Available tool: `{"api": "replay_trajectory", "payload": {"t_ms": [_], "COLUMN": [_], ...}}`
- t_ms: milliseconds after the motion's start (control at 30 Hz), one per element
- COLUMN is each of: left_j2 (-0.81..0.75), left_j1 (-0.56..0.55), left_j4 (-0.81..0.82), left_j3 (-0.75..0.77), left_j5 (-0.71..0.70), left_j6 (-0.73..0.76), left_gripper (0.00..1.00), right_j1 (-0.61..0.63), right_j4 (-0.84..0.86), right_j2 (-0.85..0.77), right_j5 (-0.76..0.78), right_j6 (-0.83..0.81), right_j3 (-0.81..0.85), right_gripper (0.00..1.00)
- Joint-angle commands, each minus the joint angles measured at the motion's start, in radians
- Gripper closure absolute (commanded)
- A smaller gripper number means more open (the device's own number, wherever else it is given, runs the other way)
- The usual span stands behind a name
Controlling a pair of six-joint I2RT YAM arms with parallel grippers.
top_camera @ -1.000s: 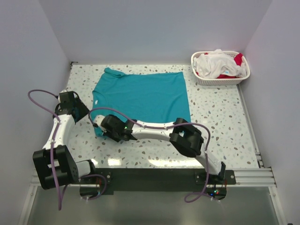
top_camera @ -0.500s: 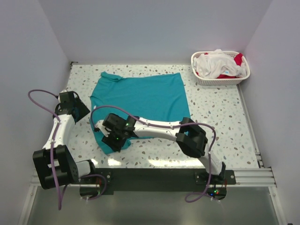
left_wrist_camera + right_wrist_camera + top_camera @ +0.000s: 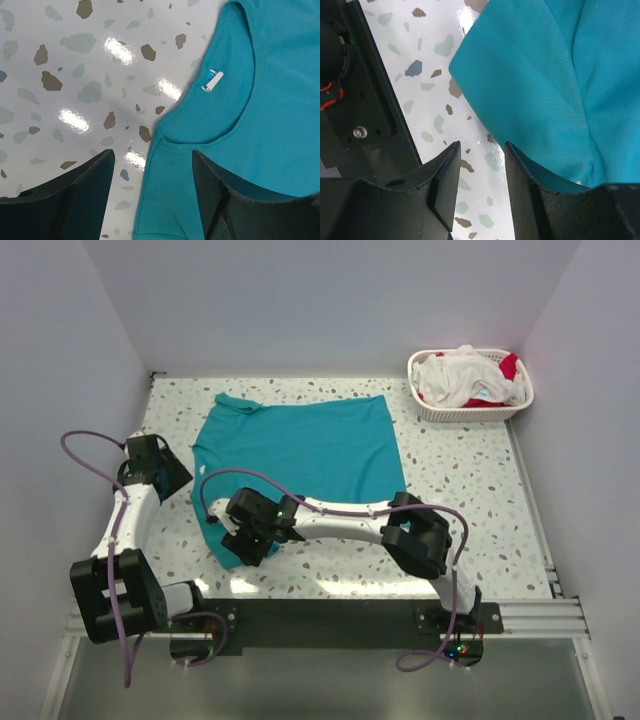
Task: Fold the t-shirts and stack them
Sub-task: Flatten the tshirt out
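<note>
Teal t-shirt [image 3: 310, 445] lay spread on the worktop [image 3: 470, 490], left of centre, round neck toward the left arm, one sleeve [image 3: 236, 401] pointing at the far-left corner. The near-left part of it was rumpled, not flat; the right wrist view showed a fold line running through the fabric there.

Left claw [image 3: 176, 474] sat just off the shirt's neck edge, fingers [image 3: 75, 195] spread, nothing between them. In its wrist view the collar [image 3: 200, 131] and a small white neck label [image 3: 212, 81] lay in front of the gap, half over bare worktop, half over fabric.

Right claw [image 3: 248, 543] hung over the near-left corner of the shirt, arm reaching across the front of the worktop. Its fingers [image 3: 445, 175] stood apart and pinched nothing: speckled worktop showed in the gap, with the teal hem just beside the right finger. Couldn't tell whether that finger touched the cloth.

White t-shirt [image 3: 455, 375] and red t-shirt [image 3: 508, 367] were bunched in the white basket [image 3: 425, 412] at the far-right corner, well apart from both claws.
</note>
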Motion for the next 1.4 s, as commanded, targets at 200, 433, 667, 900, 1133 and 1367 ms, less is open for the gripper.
{"api": "replay_trajectory", "payload": {"t_ms": [200,433,667,900,1133,1367], "left_j2": [0.001,0.004,0.004,0.003,0.003,0.003], "left_j1": [0.005,0.005,0.005,0.005,0.005,0.005], "left_j4": [0.042,0.043,0.045,0.045,0.045,0.043], "left_j3": [-0.003,-0.003,-0.004,-0.003,-0.003,-0.004], "left_j5": [0.009,0.012,0.017,0.018,0.018,0.020], "left_j6": [0.012,0.012,0.014,0.014,0.015,0.017], "left_gripper": [0.32,0.32,0.32,0.32,0.32,0.32], "right_j1": [0.009,0.011,0.011,0.011,0.011,0.011], "right_j4": [0.069,0.088,0.086,0.052,-0.078,-0.189], "right_j2": [0.074,0.103,0.088,0.024,-0.050,-0.015], "right_j5": [0.016,0.043,0.051,0.002,-0.108,-0.318], "right_j6": [-0.018,-0.022,-0.020,0.009,0.072,0.139], "right_j3": [0.057,0.038,0.038,0.048,0.123,0.132], "right_gripper": [0.56,0.60,1.00,1.00,1.00,0.66]}}
